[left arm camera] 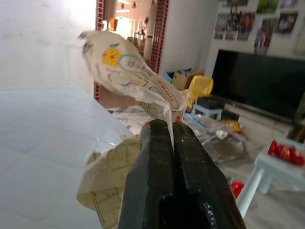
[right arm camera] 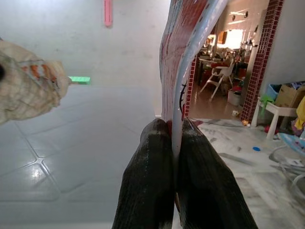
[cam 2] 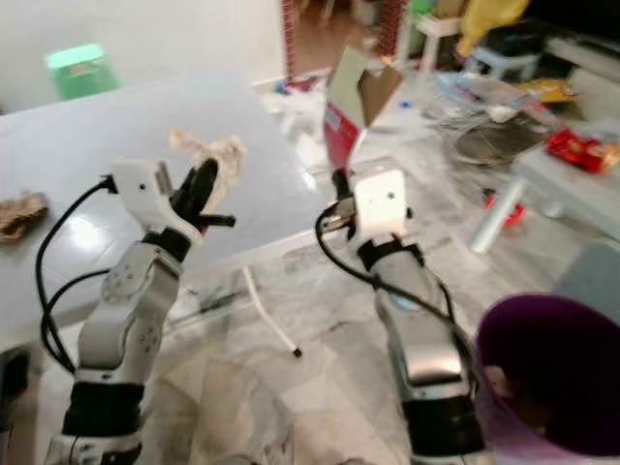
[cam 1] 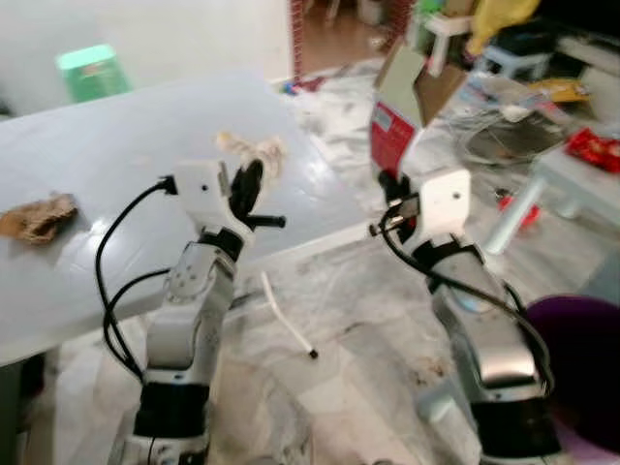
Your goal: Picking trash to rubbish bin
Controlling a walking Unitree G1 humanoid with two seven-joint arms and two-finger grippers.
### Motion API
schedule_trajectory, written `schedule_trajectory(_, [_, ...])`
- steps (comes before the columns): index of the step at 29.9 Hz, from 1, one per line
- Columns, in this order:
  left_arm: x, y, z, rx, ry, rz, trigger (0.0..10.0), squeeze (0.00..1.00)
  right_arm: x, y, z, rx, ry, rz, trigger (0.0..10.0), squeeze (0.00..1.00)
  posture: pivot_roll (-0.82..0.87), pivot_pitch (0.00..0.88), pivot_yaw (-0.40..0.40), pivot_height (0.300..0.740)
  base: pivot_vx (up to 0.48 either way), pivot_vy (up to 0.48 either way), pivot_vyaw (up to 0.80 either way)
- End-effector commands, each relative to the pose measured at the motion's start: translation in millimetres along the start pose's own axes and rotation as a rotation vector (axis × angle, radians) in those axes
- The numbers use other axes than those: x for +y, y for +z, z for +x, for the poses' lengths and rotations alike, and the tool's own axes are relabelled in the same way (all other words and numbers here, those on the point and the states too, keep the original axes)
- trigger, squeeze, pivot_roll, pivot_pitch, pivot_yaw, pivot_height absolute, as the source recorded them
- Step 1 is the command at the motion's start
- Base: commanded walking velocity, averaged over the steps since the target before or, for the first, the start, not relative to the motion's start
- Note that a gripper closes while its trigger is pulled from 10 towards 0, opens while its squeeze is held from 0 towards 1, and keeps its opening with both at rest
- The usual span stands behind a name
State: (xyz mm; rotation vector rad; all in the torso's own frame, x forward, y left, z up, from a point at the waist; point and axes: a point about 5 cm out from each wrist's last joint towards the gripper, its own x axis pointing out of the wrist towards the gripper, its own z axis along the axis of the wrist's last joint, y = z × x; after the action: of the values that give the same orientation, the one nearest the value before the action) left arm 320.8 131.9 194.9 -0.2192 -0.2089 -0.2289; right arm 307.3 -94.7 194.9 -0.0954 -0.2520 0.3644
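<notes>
Right wrist view: right pincer (right arm camera: 172, 129) hides red carton (right arm camera: 183, 57) base.

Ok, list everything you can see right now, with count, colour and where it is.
crumpled wrapper: one, cream with print, pinched in the left gripper above the table
red carton: one, red and white with brown flaps, held up by the right gripper past the table's corner
brown wad: one, brown, on the table's left side
table: one, pale grey, ahead and to the left
rubbish bin: one, purple, at lower right
stool: one, green, beyond the table
white table leg: one, on the marble floor
left gripper: black jaws shut on the wrapper
right gripper: black jaws shut on the carton's edge
</notes>
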Motion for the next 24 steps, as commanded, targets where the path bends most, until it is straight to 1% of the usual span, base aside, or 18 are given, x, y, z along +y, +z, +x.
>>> schedule_trajectory(1, [-4.2,1.3,1.1,-0.005,-0.016,0.0,10.0,0.0,-5.3,3.5,-0.8,-0.012,-0.015,-0.012,10.0,0.0,-0.06,0.05,0.074,0.74,0.0,0.0,-0.8])
schedule_trajectory(24, [0.6,1.9,3.0,-0.001,-0.002,0.02,10.0,0.0,-5.4,3.2,0.4,-0.013,-0.019,-0.013,10.0,0.0,-0.06,0.044,0.078,0.74,0.0,0.0,-0.8])
